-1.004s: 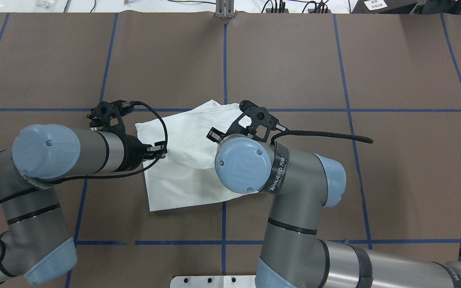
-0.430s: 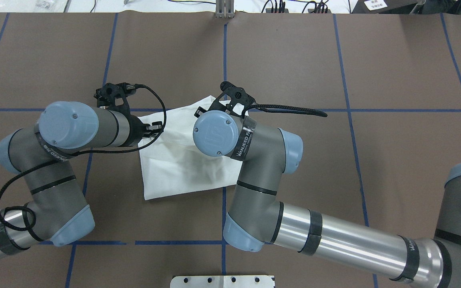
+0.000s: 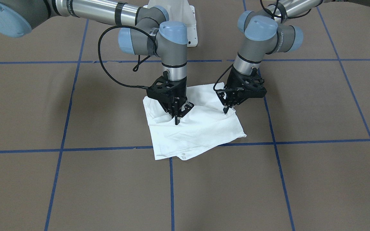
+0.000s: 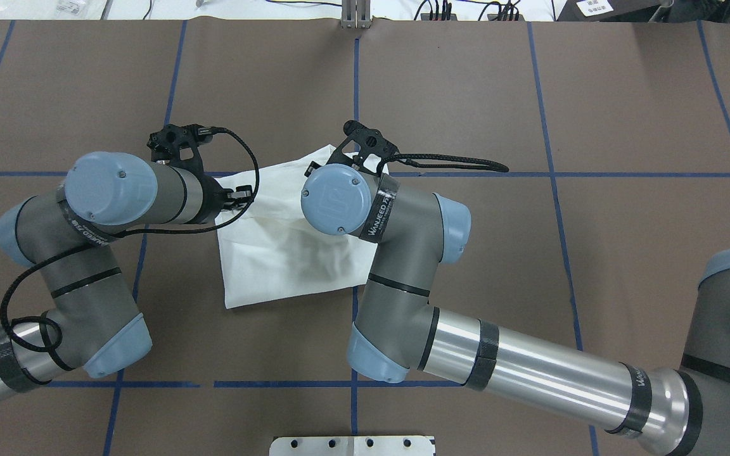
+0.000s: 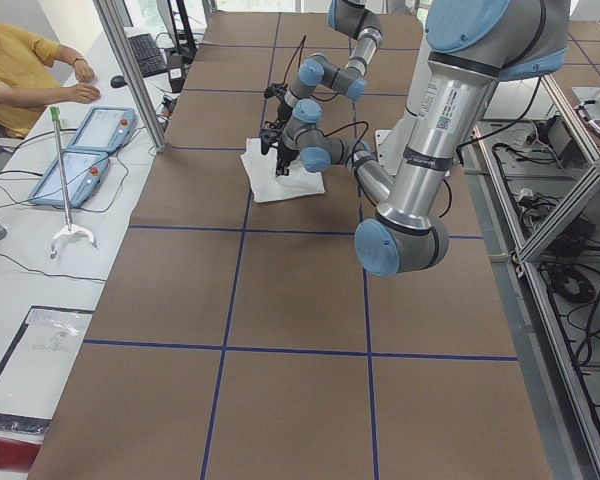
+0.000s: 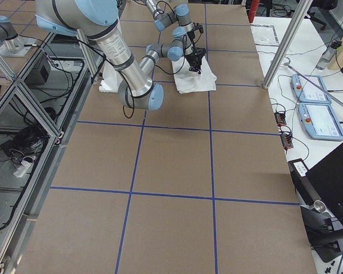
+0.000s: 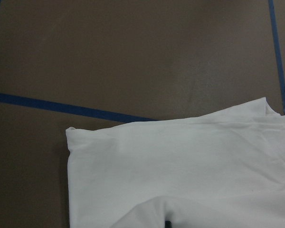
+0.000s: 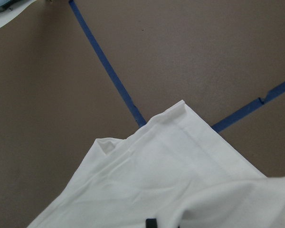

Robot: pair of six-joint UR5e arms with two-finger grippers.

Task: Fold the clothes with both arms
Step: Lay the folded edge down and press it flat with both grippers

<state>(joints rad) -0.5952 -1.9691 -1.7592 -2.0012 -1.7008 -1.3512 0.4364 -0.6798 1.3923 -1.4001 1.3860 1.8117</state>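
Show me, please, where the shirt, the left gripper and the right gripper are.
shirt [image 3: 204, 130]: front-facing view, on the flat middle of the cloth.
left gripper [image 3: 225, 110]: front-facing view, at its fingertips, on the view's right.
right gripper [image 3: 176, 121]: front-facing view, at its fingertips, on the view's left.

Open brown table [image 3: 75, 179] on your side of the T-shirt [image 3: 201, 134], right arm [image 3: 172, 48] and left arm [image 3: 262, 35] leaning over its robot-side half, right gripper [image 3: 177, 121] and left gripper [image 3: 225, 111] pinned to it, black cable [image 4: 454, 165] trailing beside it.
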